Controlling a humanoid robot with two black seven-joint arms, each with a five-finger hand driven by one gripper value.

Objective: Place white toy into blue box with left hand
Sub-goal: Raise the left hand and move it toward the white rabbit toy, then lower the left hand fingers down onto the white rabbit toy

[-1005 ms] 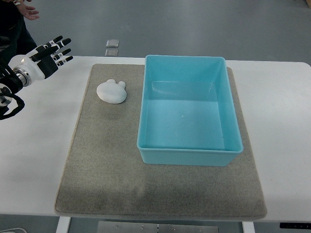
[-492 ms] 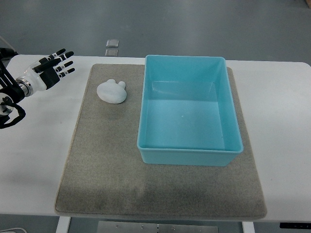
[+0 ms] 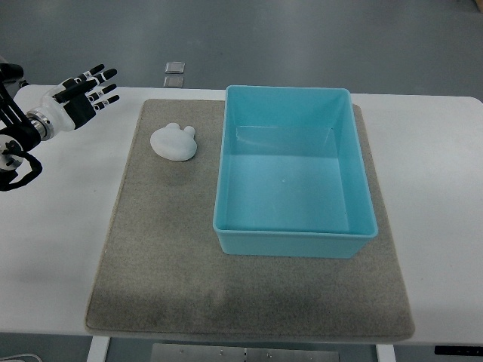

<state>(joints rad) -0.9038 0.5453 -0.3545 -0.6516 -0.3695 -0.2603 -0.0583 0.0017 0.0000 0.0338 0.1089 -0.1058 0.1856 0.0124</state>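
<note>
A white toy (image 3: 173,142), rounded with two small ears, lies on the grey mat (image 3: 166,249) just left of the blue box (image 3: 290,228). The box is empty inside. My left hand (image 3: 84,92) hovers at the far left over the white table, fingers spread and holding nothing, well to the left of the toy and a little farther back. The right arm does not show.
The white table (image 3: 438,196) extends beyond the mat on both sides. Two small grey squares (image 3: 173,74) sit on the floor past the table's far edge. A black cable loop (image 3: 16,170) hangs by my left arm.
My left hand has shifted slightly upward in the picture and stays open. The person's hand seen at the top left a second ago is gone. The toy and box have not moved.
</note>
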